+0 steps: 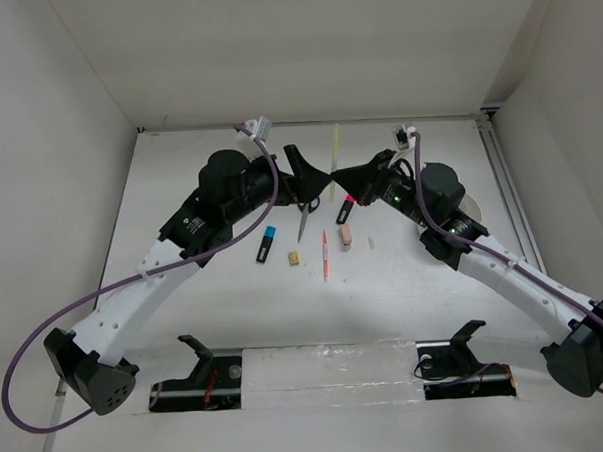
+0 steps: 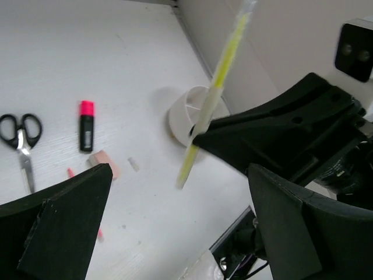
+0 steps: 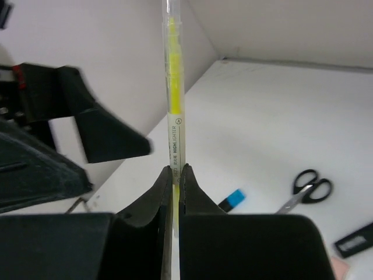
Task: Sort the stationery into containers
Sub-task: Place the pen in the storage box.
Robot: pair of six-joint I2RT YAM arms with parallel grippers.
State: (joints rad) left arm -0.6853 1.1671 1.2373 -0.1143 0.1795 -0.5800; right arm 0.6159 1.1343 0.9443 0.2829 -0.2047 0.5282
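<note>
Yellow stick [image 3: 174, 116] stands high in the middle of the right wrist view, pinched only low down by the right gripper [image 3: 175, 170], while the left gripper [image 2: 179, 192] is wide and empty, so it could slip and miss the white tub [image 2: 178, 125].

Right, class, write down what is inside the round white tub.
Inside the white tub, only its dividers show; no stationery is visible. The yellow highlighter, held in the right gripper, crosses in front and covers part of the interior.
</note>
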